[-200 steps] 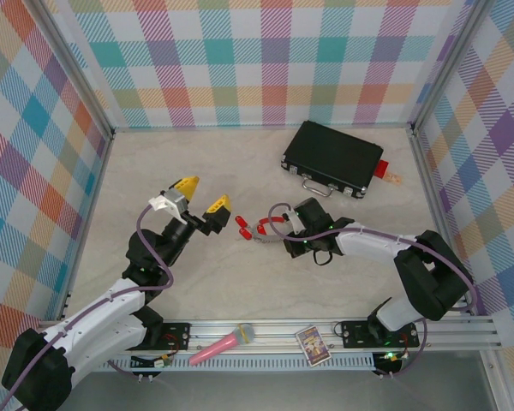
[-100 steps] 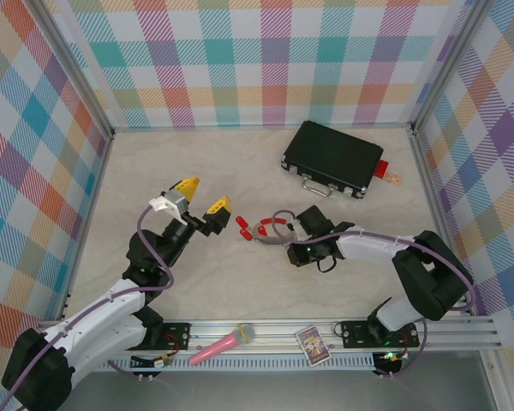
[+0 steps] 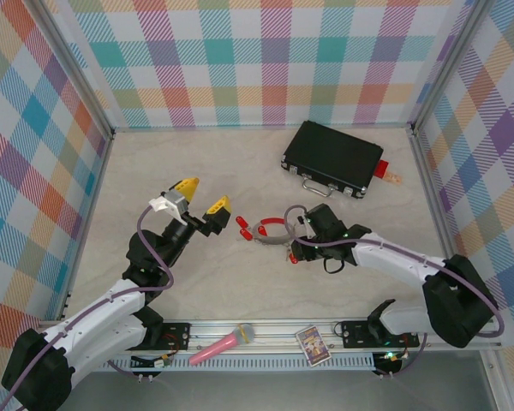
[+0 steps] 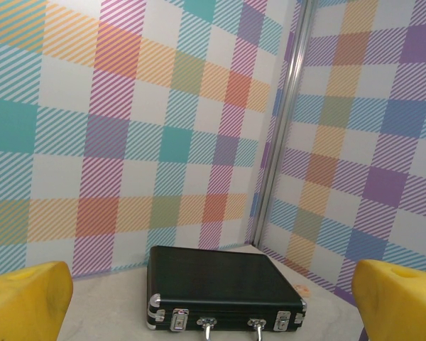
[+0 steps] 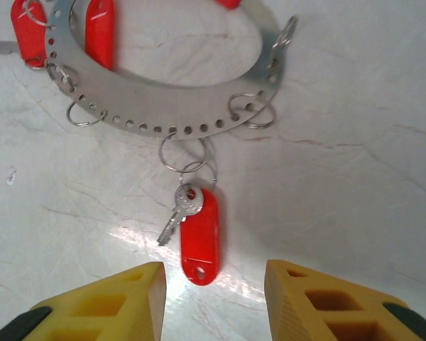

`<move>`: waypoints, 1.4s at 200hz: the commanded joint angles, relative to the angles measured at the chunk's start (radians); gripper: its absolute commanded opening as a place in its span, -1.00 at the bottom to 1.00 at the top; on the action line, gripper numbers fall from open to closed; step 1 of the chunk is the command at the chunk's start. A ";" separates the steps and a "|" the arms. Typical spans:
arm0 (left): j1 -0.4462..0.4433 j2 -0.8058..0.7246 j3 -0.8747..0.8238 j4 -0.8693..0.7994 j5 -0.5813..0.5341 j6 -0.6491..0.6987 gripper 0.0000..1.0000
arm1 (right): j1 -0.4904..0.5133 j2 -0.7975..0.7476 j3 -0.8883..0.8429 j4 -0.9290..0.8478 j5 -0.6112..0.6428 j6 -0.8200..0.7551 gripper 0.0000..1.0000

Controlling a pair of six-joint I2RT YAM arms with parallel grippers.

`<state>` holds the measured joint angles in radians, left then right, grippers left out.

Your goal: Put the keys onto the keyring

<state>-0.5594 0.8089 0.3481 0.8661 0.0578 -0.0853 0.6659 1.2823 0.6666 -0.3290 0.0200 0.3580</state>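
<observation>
The keyring [image 5: 199, 124] lies flat on the table [image 5: 355, 142]. It is a grey metal band pierced with small holes. One red tag [image 5: 199, 245] lies just outside its near rim, joined to the band by a short chain of wire loops. A small metal key [image 5: 176, 219] shares that chain and angles off to the tag's left. A second tag [image 5: 99, 32] lies across the band on the keyring's left, its body inside the opening. A third tag [image 5: 28, 32] lies beside it at the outer edge. I cannot tell whether those two are threaded on. A few bare wire loops hang from other holes along the band.

My right claw [image 5: 214, 284] sits low, just short of the first tag on the side away from the keyring. Its yellow fingers [image 5: 106, 302] are partly spread, with nothing between them, and the tag lies in line with the gap.

My left claw [image 3: 202, 195] is left of the keyring and well apart from it. It is spread wide and empty, and points toward the black case [image 3: 332, 158].

That case lies closed beyond the keyring, toward the back right, with its latches and handle on the keyring's side. A red block [image 3: 383, 169] sits at the case's end farthest from the keyring.

Nearer me than the keyring, on the metal rail [image 3: 265, 330], lie a pink microphone [image 3: 223, 342] and a small card [image 3: 311, 345]. Plaid walls [image 3: 265, 60] stand around it all.
</observation>
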 commanded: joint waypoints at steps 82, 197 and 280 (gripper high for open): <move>0.010 0.100 0.012 -0.006 -0.039 -0.060 0.99 | -0.050 -0.156 -0.106 0.136 0.143 0.031 0.09; 0.010 0.216 0.092 -0.244 -0.135 -0.112 1.00 | -0.063 -0.228 -0.303 0.415 -0.021 0.059 0.98; 0.010 0.218 0.123 -0.286 -0.141 -0.143 1.00 | -0.061 0.079 -0.210 0.596 -0.386 0.087 0.98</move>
<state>-0.5594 1.0275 0.4507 0.5957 -0.0727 -0.2092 0.6079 1.3144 0.4133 0.1795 -0.2359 0.4164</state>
